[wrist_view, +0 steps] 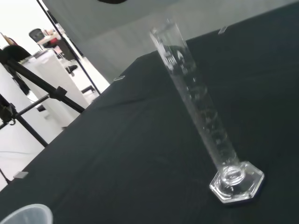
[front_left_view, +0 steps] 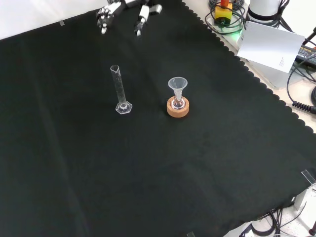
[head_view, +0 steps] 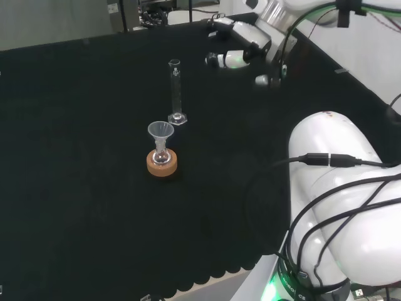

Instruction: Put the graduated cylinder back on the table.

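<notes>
A clear glass graduated cylinder (head_view: 175, 91) stands upright on its hexagonal foot on the black cloth, free of any grip. The front view shows the cylinder (front_left_view: 119, 90) left of the funnel, and the wrist view shows the cylinder (wrist_view: 201, 112) close up. The hand (head_view: 241, 45) hovers above the cloth to the right of the cylinder in the head view, well apart from it, with its fingers relaxed and nothing in them. In the front view the hand (front_left_view: 129, 12) sits at the top edge, beyond the cylinder.
A small flask with a clear funnel (head_view: 161, 135) in its neck rests on a cork ring (head_view: 162, 165), near the cylinder. The front view has the cork ring (front_left_view: 177, 107) right of the cylinder. The funnel's rim (wrist_view: 24, 215) shows in the wrist view. The arm's white links (head_view: 341, 188) stand at right.
</notes>
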Action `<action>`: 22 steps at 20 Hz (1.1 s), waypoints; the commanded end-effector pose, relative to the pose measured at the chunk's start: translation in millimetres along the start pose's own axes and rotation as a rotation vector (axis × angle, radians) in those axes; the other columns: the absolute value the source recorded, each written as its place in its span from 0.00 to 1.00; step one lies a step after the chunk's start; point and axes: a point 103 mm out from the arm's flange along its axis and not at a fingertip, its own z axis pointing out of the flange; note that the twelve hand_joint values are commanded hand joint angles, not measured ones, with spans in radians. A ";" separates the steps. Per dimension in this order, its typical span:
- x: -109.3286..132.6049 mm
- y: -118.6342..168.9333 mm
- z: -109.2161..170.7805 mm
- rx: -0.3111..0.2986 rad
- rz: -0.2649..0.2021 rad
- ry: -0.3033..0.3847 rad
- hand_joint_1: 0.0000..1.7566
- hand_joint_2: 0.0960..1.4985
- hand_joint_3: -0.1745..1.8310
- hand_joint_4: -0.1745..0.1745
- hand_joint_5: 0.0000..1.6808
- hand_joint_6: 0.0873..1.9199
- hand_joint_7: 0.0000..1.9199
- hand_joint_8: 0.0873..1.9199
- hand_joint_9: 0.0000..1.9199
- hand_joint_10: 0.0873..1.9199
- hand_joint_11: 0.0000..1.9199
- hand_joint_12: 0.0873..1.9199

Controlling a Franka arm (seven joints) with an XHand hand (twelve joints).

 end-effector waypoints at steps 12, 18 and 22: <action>102.5 -81.1 -58.4 0.151 0.044 -0.396 0.43 0.66 0.00 0.47 0.20 0.00 0.09 0.29 0.27 0.03 0.09 0.74; 120.3 -90.6 -63.2 0.171 0.051 -0.450 0.43 0.66 0.00 0.48 0.21 0.00 0.09 0.30 0.12 0.37 0.09 0.75; 125.6 -96.3 -62.4 0.180 0.064 -0.459 0.43 0.66 0.00 0.48 0.21 0.00 0.09 0.30 0.11 0.39 0.08 0.75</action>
